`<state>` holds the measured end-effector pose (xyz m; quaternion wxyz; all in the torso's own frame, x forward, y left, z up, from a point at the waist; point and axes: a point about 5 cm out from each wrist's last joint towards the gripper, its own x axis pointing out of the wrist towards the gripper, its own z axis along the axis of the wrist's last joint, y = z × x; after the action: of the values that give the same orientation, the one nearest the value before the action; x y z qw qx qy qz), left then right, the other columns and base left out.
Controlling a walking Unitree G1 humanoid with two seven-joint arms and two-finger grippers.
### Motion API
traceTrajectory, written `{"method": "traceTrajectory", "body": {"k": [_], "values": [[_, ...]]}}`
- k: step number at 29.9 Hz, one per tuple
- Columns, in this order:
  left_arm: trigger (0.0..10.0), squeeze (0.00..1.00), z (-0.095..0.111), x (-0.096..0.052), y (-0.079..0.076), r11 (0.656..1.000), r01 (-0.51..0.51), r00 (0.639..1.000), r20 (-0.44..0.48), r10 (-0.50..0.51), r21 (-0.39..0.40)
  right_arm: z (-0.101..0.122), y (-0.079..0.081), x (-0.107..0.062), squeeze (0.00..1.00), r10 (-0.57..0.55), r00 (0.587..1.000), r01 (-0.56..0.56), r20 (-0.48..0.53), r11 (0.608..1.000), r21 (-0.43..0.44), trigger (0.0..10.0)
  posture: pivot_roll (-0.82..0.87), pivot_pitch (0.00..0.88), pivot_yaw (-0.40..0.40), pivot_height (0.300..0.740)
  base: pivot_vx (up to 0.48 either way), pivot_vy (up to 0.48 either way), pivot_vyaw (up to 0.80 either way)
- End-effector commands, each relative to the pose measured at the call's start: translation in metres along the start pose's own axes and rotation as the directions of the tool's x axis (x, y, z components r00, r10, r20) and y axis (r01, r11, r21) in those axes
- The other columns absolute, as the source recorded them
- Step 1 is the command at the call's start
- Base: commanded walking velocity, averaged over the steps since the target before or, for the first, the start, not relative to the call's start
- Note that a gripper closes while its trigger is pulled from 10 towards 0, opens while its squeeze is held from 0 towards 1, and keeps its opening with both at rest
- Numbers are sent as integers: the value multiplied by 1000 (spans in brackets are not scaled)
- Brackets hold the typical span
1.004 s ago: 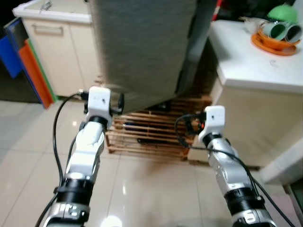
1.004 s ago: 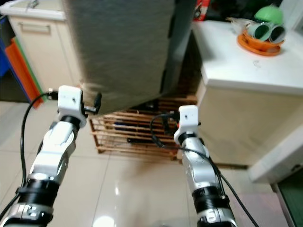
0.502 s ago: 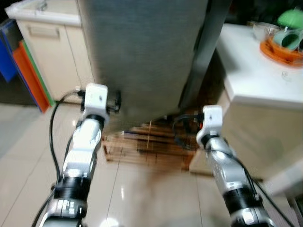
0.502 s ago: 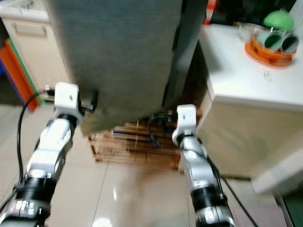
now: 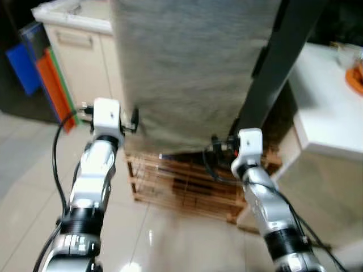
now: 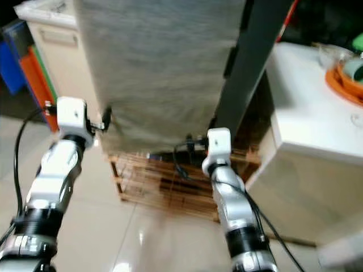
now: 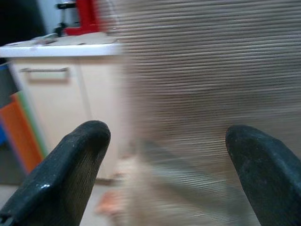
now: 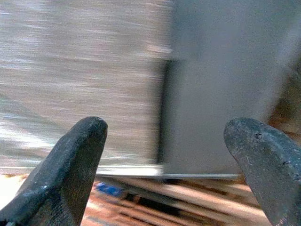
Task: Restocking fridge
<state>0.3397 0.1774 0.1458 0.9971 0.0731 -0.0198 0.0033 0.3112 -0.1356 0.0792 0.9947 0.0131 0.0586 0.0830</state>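
A tall fridge with a grey textured door (image 5: 187,68) and a dark side panel (image 5: 278,62) stands right before me on a wooden slatted pallet (image 5: 187,184). My left gripper (image 5: 134,117) is raised at the door's lower left corner; in the left wrist view its fingers (image 7: 70,165) stand wide apart, open and empty, facing the grey door (image 7: 202,94). My right gripper (image 5: 218,146) is held up near the door's lower right corner. It is open too, its fingers (image 8: 70,160) framing the seam between door and dark side (image 8: 164,108).
A white counter (image 5: 329,113) stands to the right of the fridge, with an orange tray (image 6: 346,76) on it. A cream cabinet (image 5: 79,51) is to the left, with orange and blue boards (image 5: 48,79) leaning beside it. Glossy tiled floor (image 5: 170,238) lies below.
The whole picture has shifted, so the camera moved: the fridge door is now closer and more central. Both arms stay raised and open in front of it.
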Motion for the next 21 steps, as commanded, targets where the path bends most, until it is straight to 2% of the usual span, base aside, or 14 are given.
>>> {"method": "traceTrajectory", "body": {"k": [1,4,11,21], "values": [[10000,0,2,2,-4,1000,-1,1000,5,1,12,2,-6,-1,0,-16,1000,16,1,1000,1,10000,56,0,-51,740,364,0,0],[10000,0,0,3,0,999,-46,999,-10,47,24,0,-5,-2,0,-12,1000,12,-6,1000,0,10000,62,0,-53,740,0,0,0],[10000,0,-1,2,-1,994,-43,999,-8,44,102,0,-4,-1,0,-5,1000,5,-10,1000,-3,10000,72,0,-53,740,0,0,0],[10000,0,-4,0,-8,996,-3,1000,-15,5,85,-2,0,-1,0,10,1000,-10,-15,1000,1,10000,81,0,-54,740,0,0,0]]}}
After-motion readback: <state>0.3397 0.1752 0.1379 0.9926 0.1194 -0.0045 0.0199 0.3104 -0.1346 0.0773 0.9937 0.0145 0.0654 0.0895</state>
